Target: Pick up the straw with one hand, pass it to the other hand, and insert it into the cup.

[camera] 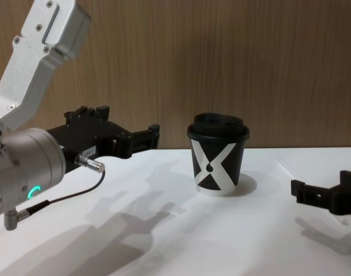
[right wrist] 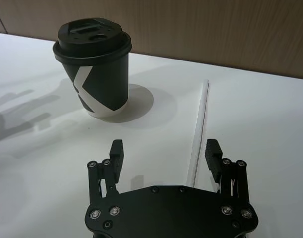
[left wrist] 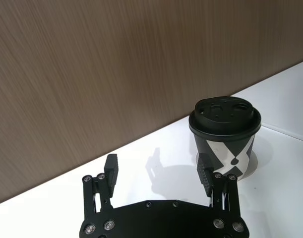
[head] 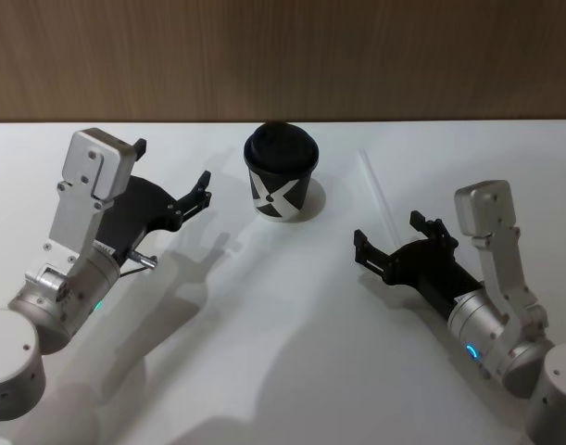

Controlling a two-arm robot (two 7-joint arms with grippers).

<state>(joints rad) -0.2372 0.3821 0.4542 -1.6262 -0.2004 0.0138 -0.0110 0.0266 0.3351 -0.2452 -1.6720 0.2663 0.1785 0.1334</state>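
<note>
The thin white straw (head: 377,197) (right wrist: 198,130) lies flat on the white table, to the right of the cup. The black cup (head: 281,176) (left wrist: 224,135) (right wrist: 94,64) (camera: 218,156), with its white X and domed lid, stands upright near the back middle. My right gripper (head: 388,232) (right wrist: 164,147) (camera: 321,185) is open, low over the table, and the straw's near end runs in between its fingers. My left gripper (head: 171,165) (left wrist: 157,163) (camera: 129,125) is open and holds nothing. It is low over the table to the left of the cup and points toward it.
A brown wood-grain wall (head: 283,56) runs along the table's (head: 264,352) far edge, just behind the cup. A thin dark cable with a metal plug (camera: 90,164) hangs from the left arm. Open table surface lies between the two arms, in front of the cup.
</note>
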